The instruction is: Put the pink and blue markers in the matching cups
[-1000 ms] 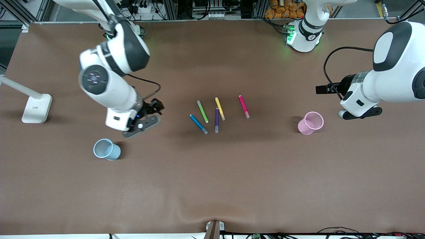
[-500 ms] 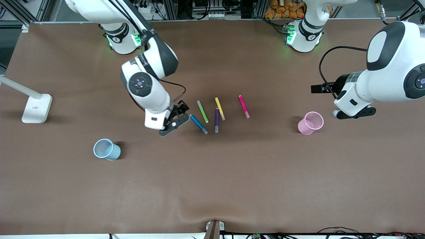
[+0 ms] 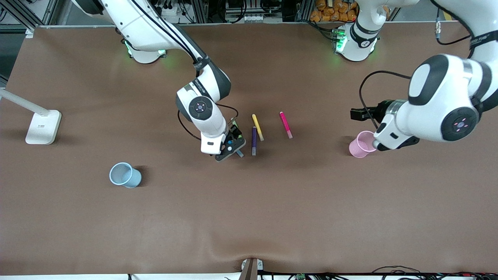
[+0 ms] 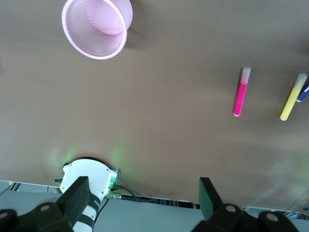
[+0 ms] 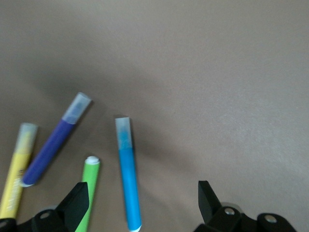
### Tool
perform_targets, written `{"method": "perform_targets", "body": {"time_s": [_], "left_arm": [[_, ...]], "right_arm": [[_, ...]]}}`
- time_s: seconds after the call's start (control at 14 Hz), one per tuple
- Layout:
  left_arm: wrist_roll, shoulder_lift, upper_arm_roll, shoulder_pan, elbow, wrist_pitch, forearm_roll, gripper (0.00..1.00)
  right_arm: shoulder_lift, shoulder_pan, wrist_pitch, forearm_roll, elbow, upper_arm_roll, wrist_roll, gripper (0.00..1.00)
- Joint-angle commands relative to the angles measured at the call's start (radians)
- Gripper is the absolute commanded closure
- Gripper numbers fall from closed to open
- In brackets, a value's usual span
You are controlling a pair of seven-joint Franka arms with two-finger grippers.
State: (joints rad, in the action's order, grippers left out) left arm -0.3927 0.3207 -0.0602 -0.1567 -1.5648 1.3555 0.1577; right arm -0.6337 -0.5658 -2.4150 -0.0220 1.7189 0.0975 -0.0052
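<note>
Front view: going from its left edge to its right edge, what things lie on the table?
White stand → blue cup → right hand over the blue marker → purple marker → pink marker → pink cup.

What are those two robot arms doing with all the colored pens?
They are sorting markers into cups. The right gripper hangs open over the blue marker, ready to grab it. The left gripper is open above the pink cup, holding nothing. The pink marker lies on the table, and the blue cup stands empty toward the right arm's end.
</note>
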Motion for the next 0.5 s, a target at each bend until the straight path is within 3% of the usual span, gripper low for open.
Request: {"method": "perform_targets", "body": {"time_s": [0.0, 0.43], "left_arm": [[-0.021, 0.053, 0.002, -0.030, 0.040, -0.019, 0.011, 0.00], [-0.023, 0.112, 0.006, -0.032, 0.103, -0.016, 0.008, 0.00]], "right_arm": [[-0.029, -0.006, 0.001, 0.033, -0.027, -0.005, 0.025, 0.00], [-0.078, -0.013, -0.061, 0.034, -0.027, -0.007, 0.044, 0.02]]}}
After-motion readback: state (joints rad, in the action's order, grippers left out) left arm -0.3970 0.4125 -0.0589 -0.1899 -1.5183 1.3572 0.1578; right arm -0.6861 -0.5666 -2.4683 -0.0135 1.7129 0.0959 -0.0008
